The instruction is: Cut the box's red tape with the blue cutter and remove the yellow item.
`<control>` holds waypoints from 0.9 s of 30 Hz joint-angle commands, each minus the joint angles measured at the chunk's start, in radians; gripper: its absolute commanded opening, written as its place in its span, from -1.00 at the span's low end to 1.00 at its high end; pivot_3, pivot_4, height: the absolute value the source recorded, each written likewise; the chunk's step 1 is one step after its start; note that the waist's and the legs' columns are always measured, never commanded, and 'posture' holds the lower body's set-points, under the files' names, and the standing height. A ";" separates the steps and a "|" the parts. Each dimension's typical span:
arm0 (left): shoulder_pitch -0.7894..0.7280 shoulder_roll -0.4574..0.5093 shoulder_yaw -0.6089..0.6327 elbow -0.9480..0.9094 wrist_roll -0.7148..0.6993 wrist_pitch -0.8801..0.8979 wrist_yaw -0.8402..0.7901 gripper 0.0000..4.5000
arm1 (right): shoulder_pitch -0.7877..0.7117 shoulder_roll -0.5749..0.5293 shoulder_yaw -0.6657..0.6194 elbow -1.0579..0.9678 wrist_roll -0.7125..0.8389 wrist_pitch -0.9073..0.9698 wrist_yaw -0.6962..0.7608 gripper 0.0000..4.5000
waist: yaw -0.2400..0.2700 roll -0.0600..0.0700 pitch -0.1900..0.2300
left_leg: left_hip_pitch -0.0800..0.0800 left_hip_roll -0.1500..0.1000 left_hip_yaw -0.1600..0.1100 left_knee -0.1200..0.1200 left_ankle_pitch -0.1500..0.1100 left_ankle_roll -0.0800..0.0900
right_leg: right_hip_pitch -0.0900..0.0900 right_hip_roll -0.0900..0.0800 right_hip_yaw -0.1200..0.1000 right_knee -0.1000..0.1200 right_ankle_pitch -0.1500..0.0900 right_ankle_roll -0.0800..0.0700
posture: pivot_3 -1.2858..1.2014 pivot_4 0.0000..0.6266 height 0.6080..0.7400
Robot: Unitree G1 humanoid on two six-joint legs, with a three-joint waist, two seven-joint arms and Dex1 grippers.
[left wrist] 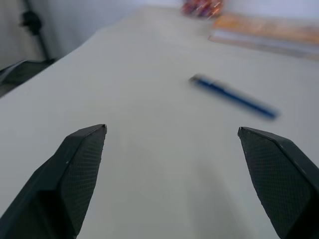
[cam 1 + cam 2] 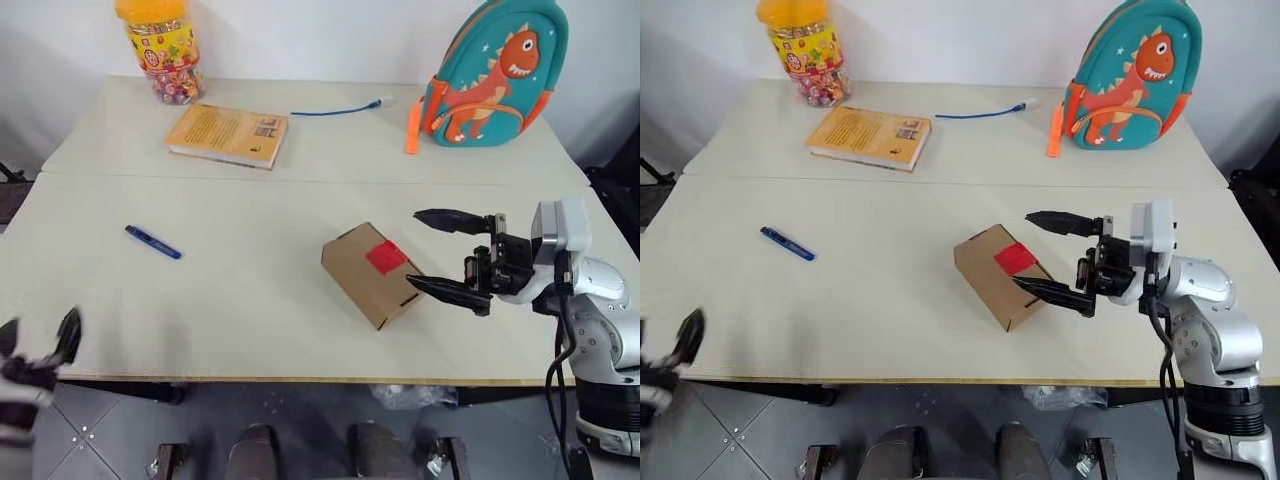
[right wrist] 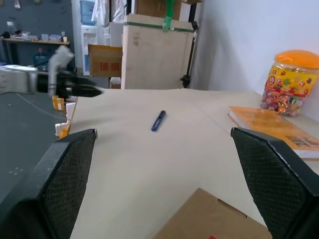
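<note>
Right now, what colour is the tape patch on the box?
Bright red tape on the brown box; clearest in the left eye view.

**What I can't make out from here**

My left gripper (image 2: 40, 350) sits at the lower left corner of the head view, smeared by motion and partly cut by the frame edge. In the left wrist view the blue cutter (image 1: 232, 96) is soft and out of focus, so I can't pick out its tip. The box (image 3: 212, 219) is cropped by the bottom edge of the right wrist view, and only a sliver of the red tape (image 3: 213, 237) shows there. I can't read the print on the candy jar (image 2: 163, 50) label.
</note>
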 commanded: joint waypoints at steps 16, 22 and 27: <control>-0.824 -0.279 -0.328 0.325 0.416 0.525 0.875 1.00 | -0.055 -0.058 -0.018 0.006 0.039 0.063 0.012 1.00 | 0.003 0.000 0.000 | -0.002 0.003 0.005 0.001 0.003 -0.008 | -0.005 0.005 0.004 -0.004 0.002 0.005 | 0.03 -0.52 1.00; -0.850 -0.301 -0.329 0.317 0.485 0.505 0.906 1.00 | -0.043 -0.057 -0.029 -0.015 0.045 0.070 -0.015 1.00 | 0.004 0.000 0.000 | -0.002 0.003 0.005 0.001 0.003 -0.008 | -0.005 0.005 0.004 -0.004 0.002 0.005 | 0.03 -0.52 1.00; -0.871 -0.337 -0.298 0.389 0.511 0.491 0.934 1.00 | -0.045 -0.047 -0.022 -0.023 0.039 0.067 -0.038 1.00 | 0.007 -0.001 0.001 | -0.002 0.003 0.005 0.002 0.003 -0.008 | -0.005 0.005 0.004 -0.003 0.002 0.005 | 0.03 -0.52 1.00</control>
